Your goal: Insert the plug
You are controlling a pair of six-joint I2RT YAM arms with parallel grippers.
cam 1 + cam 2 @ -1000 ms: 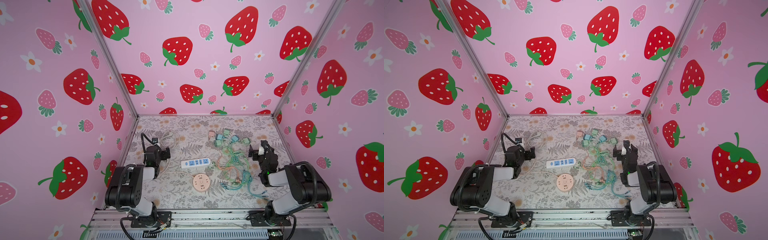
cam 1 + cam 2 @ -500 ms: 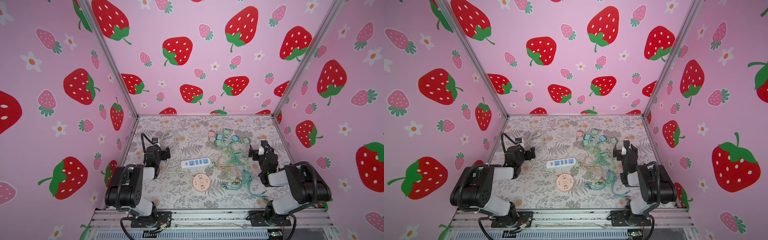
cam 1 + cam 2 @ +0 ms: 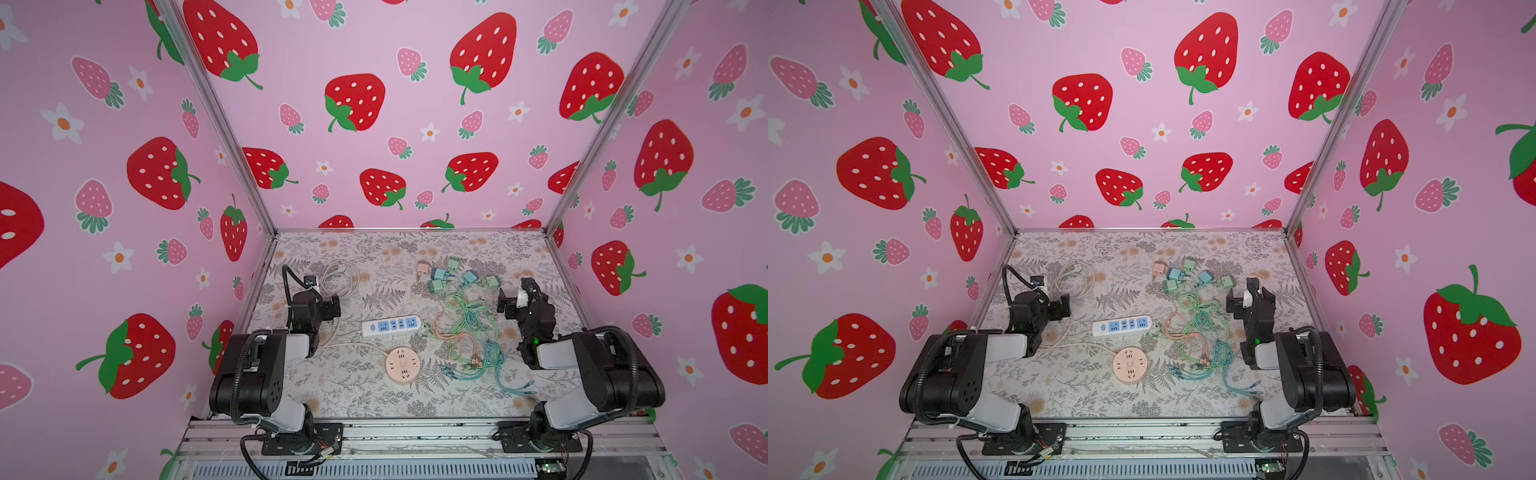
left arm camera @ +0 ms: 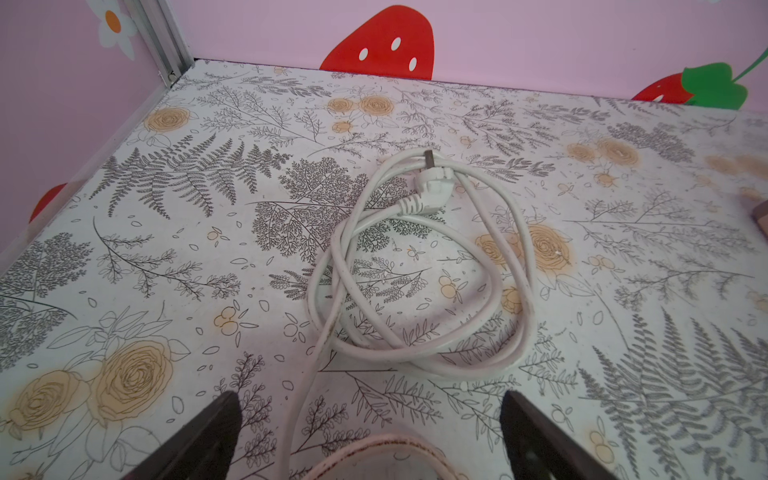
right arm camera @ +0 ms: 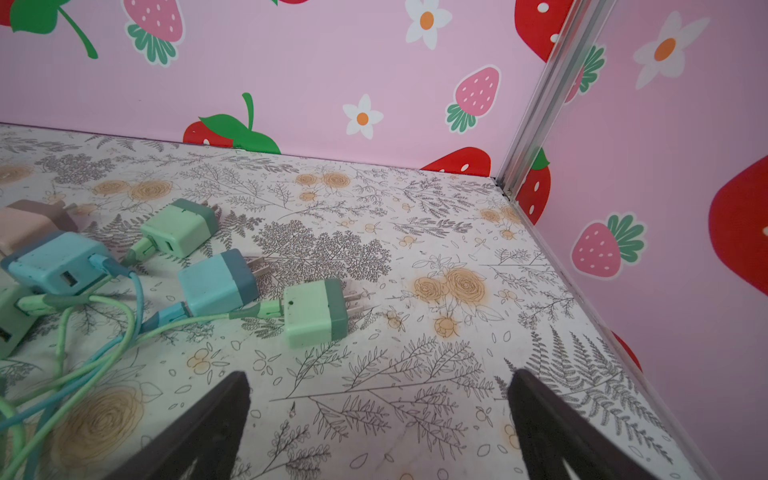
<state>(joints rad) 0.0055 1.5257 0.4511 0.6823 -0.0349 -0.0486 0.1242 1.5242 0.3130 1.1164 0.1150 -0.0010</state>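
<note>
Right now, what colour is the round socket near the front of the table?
The round socket is peach-pink with dark slots; it shows best in a top view.

The counter (image 4: 166, 291) wears a matt printed floral sheet, and the white cord (image 4: 332, 332) has a smooth, grubby plastic sheath. The green charger plug (image 5: 316, 311) is matt plastic with metal prongs; the two o'clock corner post (image 5: 536, 124) is dull ribbed metal.

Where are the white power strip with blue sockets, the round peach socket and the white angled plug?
Power strip (image 3: 390, 326): in a top view, its middle.
Round socket (image 3: 401, 365): in a top view, its centre.
White plug (image 4: 432, 187): in the left wrist view, its body.
</note>
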